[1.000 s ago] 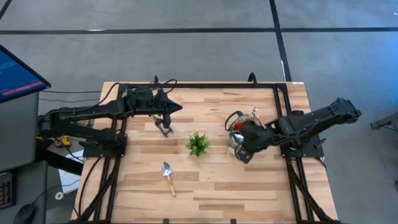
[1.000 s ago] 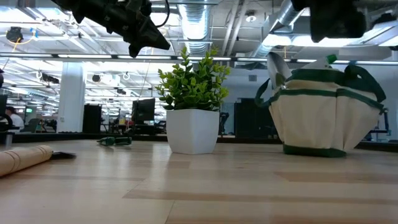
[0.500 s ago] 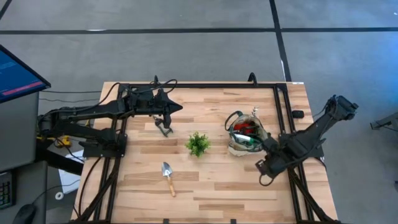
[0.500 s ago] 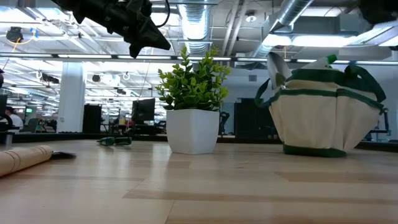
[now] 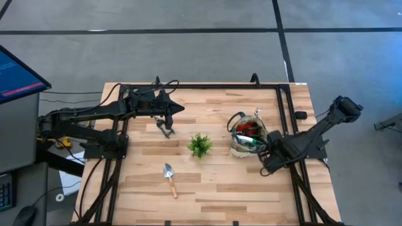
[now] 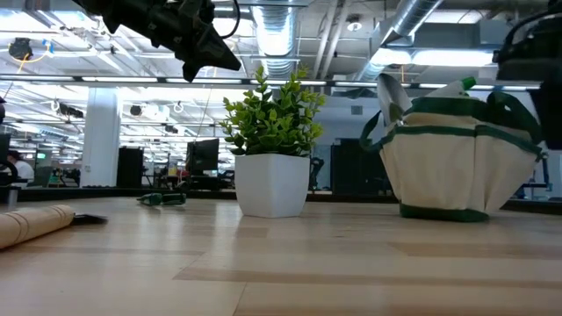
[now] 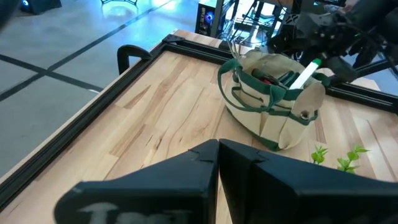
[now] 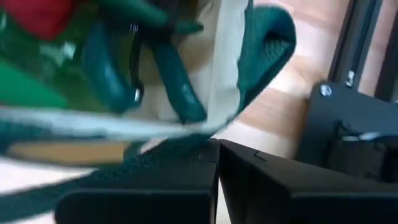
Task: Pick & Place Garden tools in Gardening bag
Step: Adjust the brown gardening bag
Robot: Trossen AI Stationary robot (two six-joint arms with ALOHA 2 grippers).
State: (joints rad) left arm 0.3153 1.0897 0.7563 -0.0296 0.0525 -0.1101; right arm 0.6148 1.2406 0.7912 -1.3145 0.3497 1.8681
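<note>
Now my right fingers [image 5: 266, 164], pressed together and empty, sit at the gardening bag's [image 5: 242, 145] four o'clock; the trowel [image 5: 169, 179] lies at nine, so I should approach low, spreading wide.

My left fingers [image 5: 168, 120], also pressed together, wait over the shears [image 5: 166, 130].

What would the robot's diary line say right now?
left gripper: shut, above shears | right gripper: shut, beside bag | trowel: on table

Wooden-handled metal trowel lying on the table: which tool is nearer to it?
Left. The left tool hovers toward the table's far side from the trowel, by the shears; the right tool sits farther, beside the bag.
</note>
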